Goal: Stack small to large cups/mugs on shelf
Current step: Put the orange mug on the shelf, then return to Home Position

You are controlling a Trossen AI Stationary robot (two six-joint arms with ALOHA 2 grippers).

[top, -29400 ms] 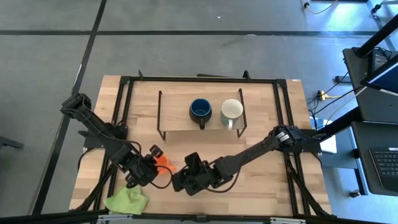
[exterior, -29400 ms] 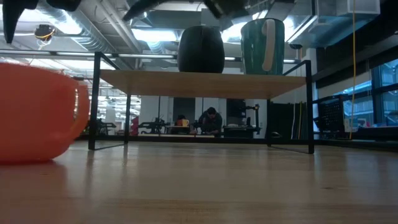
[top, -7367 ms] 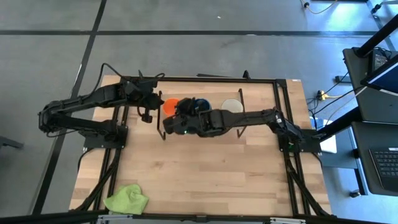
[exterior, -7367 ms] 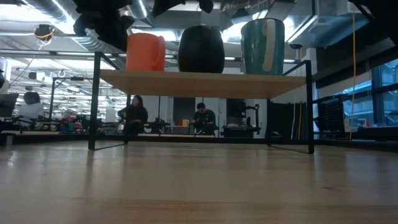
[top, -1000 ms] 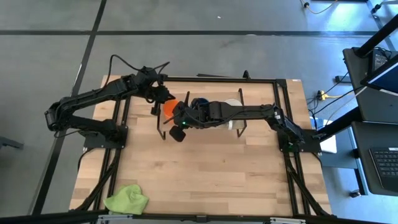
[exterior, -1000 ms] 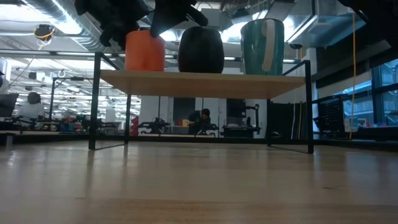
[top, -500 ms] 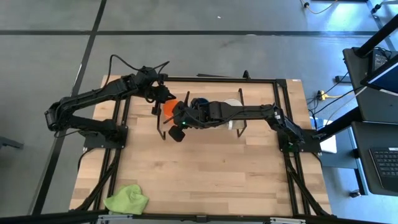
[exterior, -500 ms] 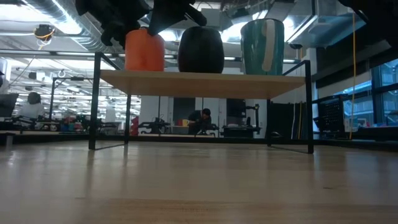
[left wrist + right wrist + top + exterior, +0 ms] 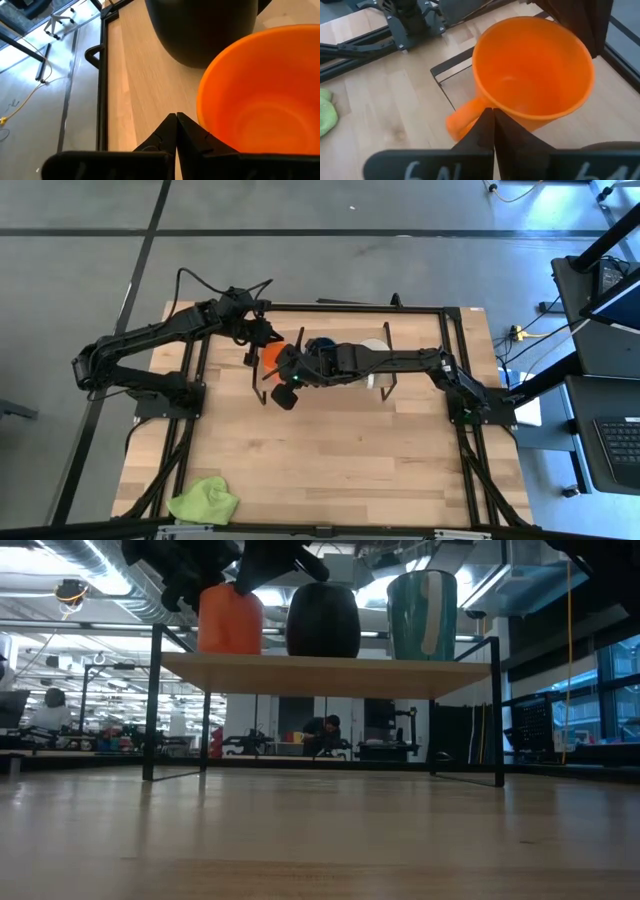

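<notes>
Shelf of light wood on thin black wire legs (image 9: 320,673) carries 3 mugs in a row: the tall teal-green ceramic mug (image 9: 423,615) at one end, the round dark blue mug (image 9: 323,620) in the middle, the small orange mug (image 9: 229,621) at the other end, a little tilted. My left gripper (image 9: 176,131) is closed beside the orange rim. My right gripper (image 9: 492,125) is closed at its handle, holding nothing.

Orange mug (image 9: 532,75): smooth, glossy glaze. Shelf (image 9: 320,675): pale matt wood, black wire legs. Table (image 9: 330,450): light grained wood.
</notes>
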